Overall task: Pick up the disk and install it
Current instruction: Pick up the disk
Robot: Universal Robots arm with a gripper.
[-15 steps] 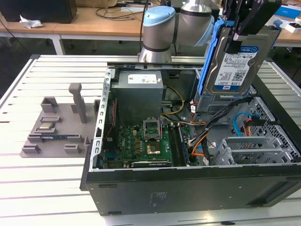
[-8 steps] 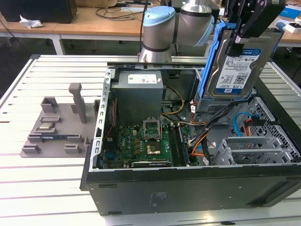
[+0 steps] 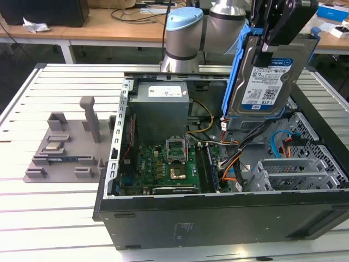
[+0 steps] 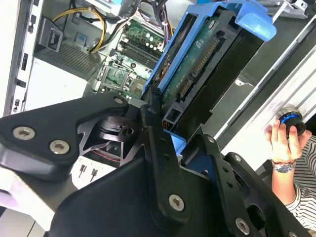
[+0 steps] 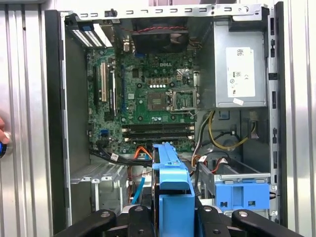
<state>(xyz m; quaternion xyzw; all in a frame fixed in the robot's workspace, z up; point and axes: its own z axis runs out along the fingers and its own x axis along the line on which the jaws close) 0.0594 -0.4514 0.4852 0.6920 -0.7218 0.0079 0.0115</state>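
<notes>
Hanging tilted over the open computer case (image 3: 218, 218), disk (image 3: 264, 76) clamped tight in the claw (image 5: 172, 213)

A pale slatted metal table (image 3: 54, 218) spreads out in front of me under even light. Behind it stand wooden desks (image 3: 109, 27) on white legs (image 3: 67, 52), strewn with cables (image 3: 131, 13) and crumpled paper (image 3: 34, 25).

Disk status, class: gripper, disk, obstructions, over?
Gripper shut on disk. Disk held tilted over open computer case, not seated. Cables lie beneath.
</notes>
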